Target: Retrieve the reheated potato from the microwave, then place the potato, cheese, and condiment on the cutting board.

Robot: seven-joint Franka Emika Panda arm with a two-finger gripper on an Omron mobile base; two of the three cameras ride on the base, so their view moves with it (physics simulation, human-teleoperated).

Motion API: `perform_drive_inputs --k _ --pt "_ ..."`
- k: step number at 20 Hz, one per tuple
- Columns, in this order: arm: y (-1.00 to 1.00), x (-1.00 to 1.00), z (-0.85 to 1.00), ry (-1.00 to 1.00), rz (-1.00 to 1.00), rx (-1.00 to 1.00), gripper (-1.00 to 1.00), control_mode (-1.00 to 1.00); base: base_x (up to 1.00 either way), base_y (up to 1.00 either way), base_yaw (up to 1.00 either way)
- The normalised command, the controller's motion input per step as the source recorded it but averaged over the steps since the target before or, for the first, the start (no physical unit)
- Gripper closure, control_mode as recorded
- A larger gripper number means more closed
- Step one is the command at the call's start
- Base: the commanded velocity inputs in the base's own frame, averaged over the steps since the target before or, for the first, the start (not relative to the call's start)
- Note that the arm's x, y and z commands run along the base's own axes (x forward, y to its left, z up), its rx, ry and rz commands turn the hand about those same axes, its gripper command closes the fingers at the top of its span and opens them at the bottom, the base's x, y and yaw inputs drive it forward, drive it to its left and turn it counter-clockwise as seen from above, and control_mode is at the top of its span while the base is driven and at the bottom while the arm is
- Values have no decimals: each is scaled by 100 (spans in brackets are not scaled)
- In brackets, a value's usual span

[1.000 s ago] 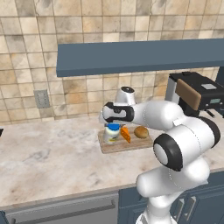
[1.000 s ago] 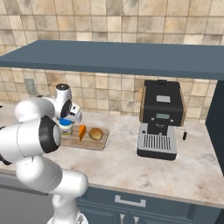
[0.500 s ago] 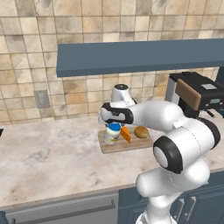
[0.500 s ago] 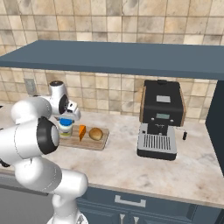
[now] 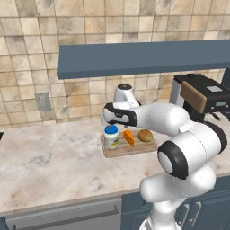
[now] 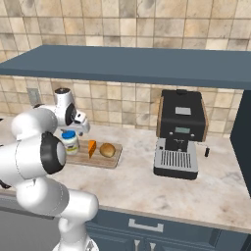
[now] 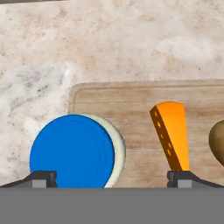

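Note:
The light-brown cutting board (image 5: 134, 149) (image 6: 103, 161) (image 7: 127, 96) lies on the marble counter. On it stand the condiment jar (image 5: 111, 136) (image 6: 70, 142) (image 7: 72, 151) with its blue lid, the orange cheese wedge (image 5: 129, 138) (image 6: 91, 148) (image 7: 173, 131) and the potato (image 5: 145, 135) (image 6: 107, 150) (image 7: 217, 140). My gripper (image 5: 108, 124) (image 6: 81, 129) (image 7: 111, 179) hovers open just above the jar, holding nothing. In the hand view one fingertip is left of the lid and the other sits by the cheese. The microwave is out of view.
A black coffee machine (image 5: 202, 96) (image 6: 180, 132) stands on the counter to the right of the board. A dark blue shelf (image 5: 143, 58) (image 6: 137, 63) runs overhead along the tiled wall. A wall outlet (image 5: 42, 101) sits to the left.
The open hand has drifted a little up and to the left over the jar. The jar has shifted a little to the left; cheese and potato have stayed in place on the board.

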Motion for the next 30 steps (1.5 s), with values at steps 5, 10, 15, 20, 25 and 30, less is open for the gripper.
perform_drive_inputs --k 5,10,15,20,25,30 --pt "9 -1 24 0 0 0 -100 -100 0 0 0" --pt "1 -29 24 0 0 0 -100 -100 0 0 0" --pt "-5 -53 19 0 0 0 -100 -100 0 0 0" --pt "-13 -60 11 -3 2 0 -100 -100 0 0 0" --pt "-22 -54 19 -3 3 0 -100 -100 0 0 0" --pt "-28 -60 21 -4 2 0 -100 -100 0 0 0"
